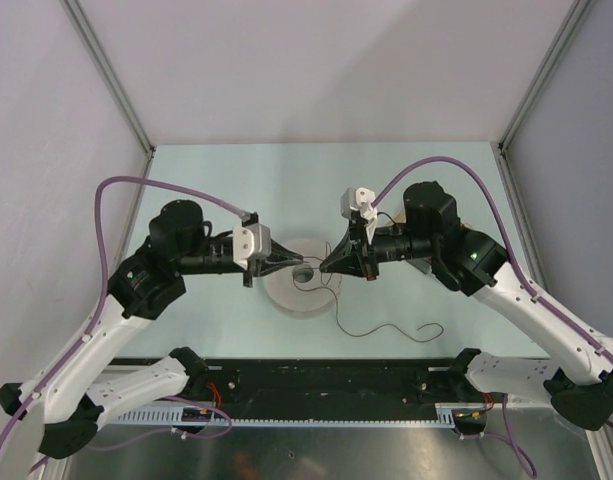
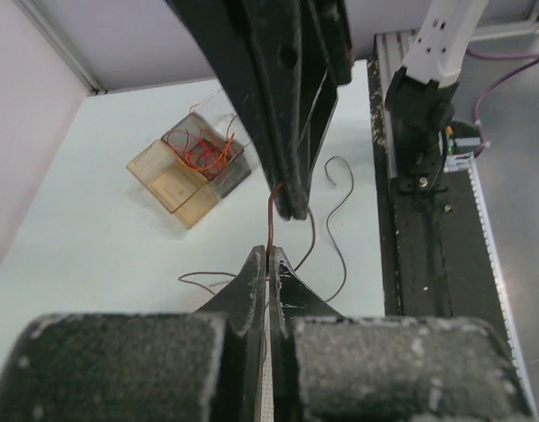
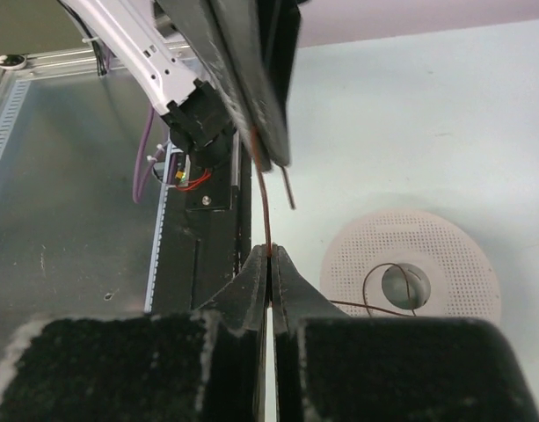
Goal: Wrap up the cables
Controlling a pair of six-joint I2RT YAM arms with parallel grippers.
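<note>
Two pairs of jaws meet tip to tip above the white perforated spool. A short taut stretch of the cable runs between them. In the left wrist view the left jaws are pressed together on this thin dark wire, which rises straight from their tips to the tip of the right jaws. In the right wrist view the right jaws likewise pinch the cable, which runs up to the left jaws opposite.

From above, the dark fingers face each other across a small gap, so both pinch points can be made out. They also cover the far part of the spool.

Below and beyond the right jaws, the slack cable trails in loose waves across the pale surface. Where it leaves the jaws is hard to trace. A loop of it crosses the centre hole of the spool, just beside the right jaws. The spool's near edge is cut off by that gripper's padded body.

Past the left jaws stands a clear two-compartment box with a tangle of orange-red wire in one compartment. Its far corner is clear of the right jaws.
</note>
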